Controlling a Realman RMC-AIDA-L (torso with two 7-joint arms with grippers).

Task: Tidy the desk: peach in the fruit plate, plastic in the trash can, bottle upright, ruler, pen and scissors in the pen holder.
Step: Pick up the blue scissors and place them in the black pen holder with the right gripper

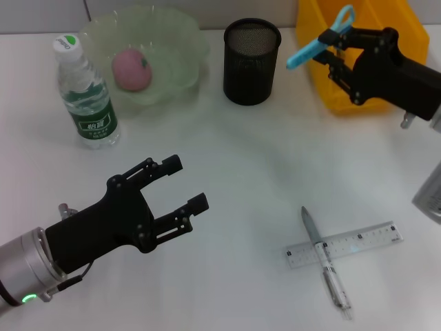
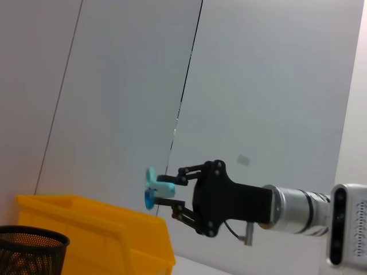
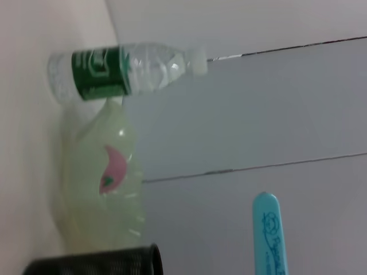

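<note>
My right gripper (image 1: 329, 48) is shut on the blue scissors (image 1: 313, 45), held in the air between the black mesh pen holder (image 1: 251, 62) and the yellow trash can (image 1: 358, 62). The left wrist view shows the same grip on the scissors (image 2: 152, 189). The pink peach (image 1: 131, 69) lies in the green fruit plate (image 1: 172, 41). The bottle (image 1: 86, 96) stands upright at the far left. Near the front right, the pen (image 1: 325, 265) lies across the ruler (image 1: 358, 243). My left gripper (image 1: 189, 183) hovers open over the front left of the desk. Plastic is in view.
The pen holder stands between the fruit plate and the trash can at the back of the white desk (image 1: 262, 158). A grey object (image 1: 431, 193) shows at the right edge. A light wall rises behind the desk.
</note>
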